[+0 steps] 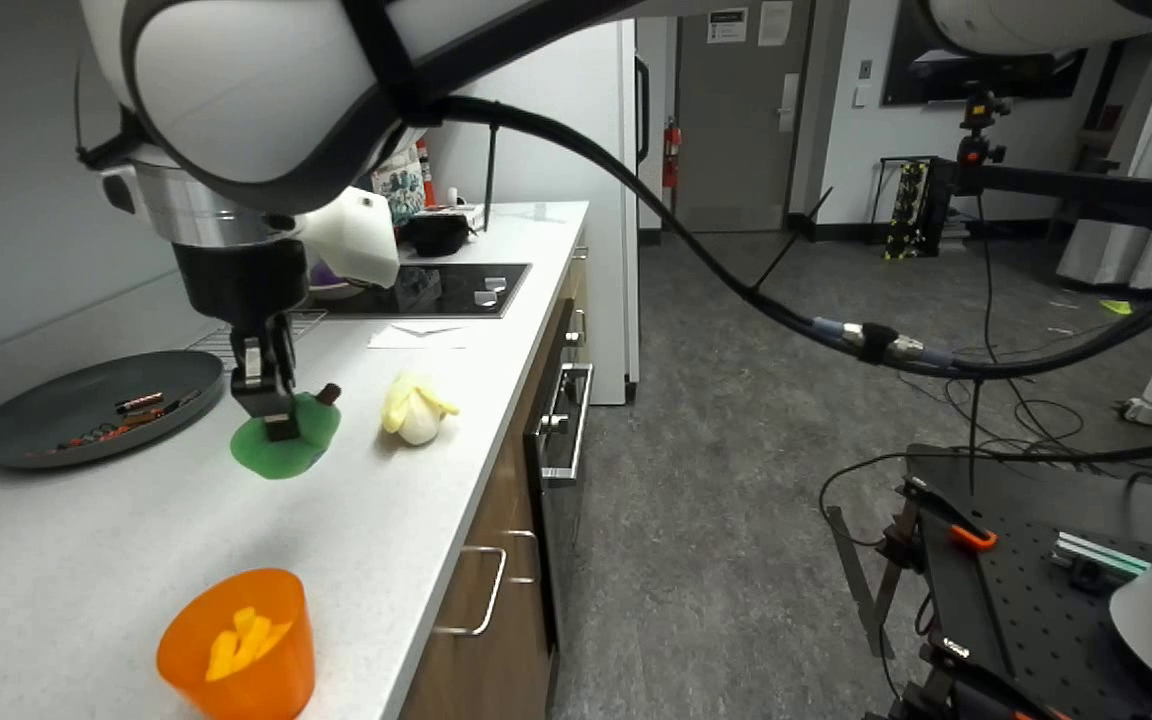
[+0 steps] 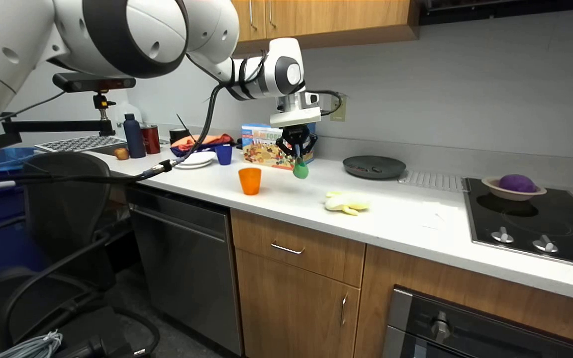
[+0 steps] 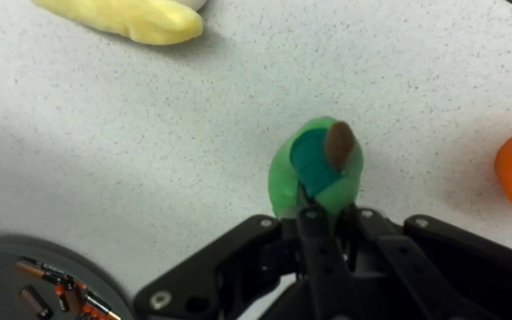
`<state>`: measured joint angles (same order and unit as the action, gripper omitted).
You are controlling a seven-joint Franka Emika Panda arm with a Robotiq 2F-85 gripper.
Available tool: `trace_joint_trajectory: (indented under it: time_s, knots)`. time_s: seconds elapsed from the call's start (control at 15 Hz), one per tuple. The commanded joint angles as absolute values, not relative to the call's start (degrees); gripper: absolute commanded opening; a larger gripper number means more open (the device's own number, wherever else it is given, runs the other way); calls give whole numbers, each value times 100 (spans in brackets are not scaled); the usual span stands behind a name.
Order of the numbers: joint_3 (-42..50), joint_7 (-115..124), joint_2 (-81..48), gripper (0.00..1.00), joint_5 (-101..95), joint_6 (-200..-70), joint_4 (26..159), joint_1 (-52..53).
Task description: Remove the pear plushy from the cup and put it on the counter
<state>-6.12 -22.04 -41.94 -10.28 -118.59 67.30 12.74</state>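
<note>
Pinching the pear, the hand points down over the counter, its fingers drawn in on the green sides. The pear is out of the cup; its underside is clear of the counter. Its brown stem shows in the wrist view, a teal patch just beside it. The cup stands upright on the counter, apart from the pear, with yellow pieces inside it, seen in an exterior view. A yellow-and-white lump lies near the counter's front edge, also apart from the pear. Nearer the wall rests a dark plate, bearing batteries; the wrist view shows them in a loose group. Just beside the plate lies a rack, and further along a cooktop carries a bowl with a purple ball in it. In an exterior view a box stands behind the hand, with a blue cup and white plates near it. Past those plates stand a blue bottle and a red tumbler, side by side.
</note>
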Motion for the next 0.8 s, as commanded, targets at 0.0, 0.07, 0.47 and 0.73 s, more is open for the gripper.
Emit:
trace_joint_trajectory:
  time_s: [0.0,0.07,0.47,0.73]
  knots:
    - [-436,-1655,-4342,3,-1179,-11701,6534,1299]
    - [-412,-1559,-4342,3,-1170,-11699,6563,1285]
    - [-451,-1386,-4344,36,-1034,-11721,6671,1207]
    - [-485,-1411,-4324,54,-1015,-11781,6730,1198]
